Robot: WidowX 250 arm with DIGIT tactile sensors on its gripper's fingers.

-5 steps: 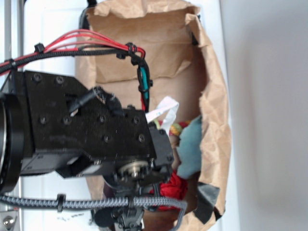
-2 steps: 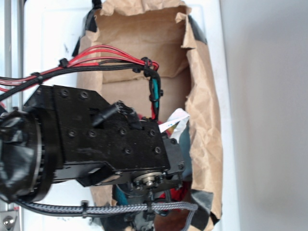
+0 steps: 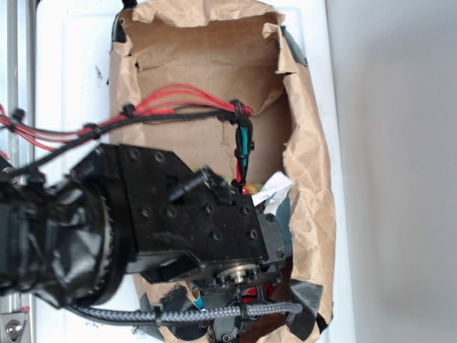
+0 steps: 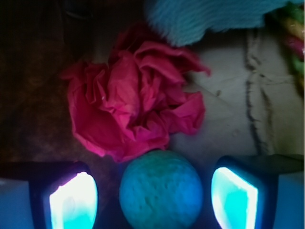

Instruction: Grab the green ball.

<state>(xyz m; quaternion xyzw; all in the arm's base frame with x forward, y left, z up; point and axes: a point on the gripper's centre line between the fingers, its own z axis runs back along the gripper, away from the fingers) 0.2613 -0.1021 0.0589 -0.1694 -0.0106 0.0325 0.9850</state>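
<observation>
**Ball between the jaws**

Paper-lined bin (image 3: pixel 214 57) surrounds your work; nearest the wrist camera, your gripper (image 4: pixel 152 200) is spread, fingers (image 4: pixel 71 200) flanking the ball (image 4: pixel 160 189) without touching; it looks rubbery, light, grippy, so pinch across its middle; beyond lie the red toy (image 4: pixel 128 109) and teal cloth (image 4: pixel 205 19).

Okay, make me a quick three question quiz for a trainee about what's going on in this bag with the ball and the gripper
1. True or false: the gripper is already shut on the green ball.
2. What touches the ball's upper edge in the wrist view? A) red fabric toy B) teal cloth C) paper bag
3. Fill in: the ball sits ____ the two fingers.

Key: 1 false, open with gaps on both sides; 2 A; 3 between.
</observation>
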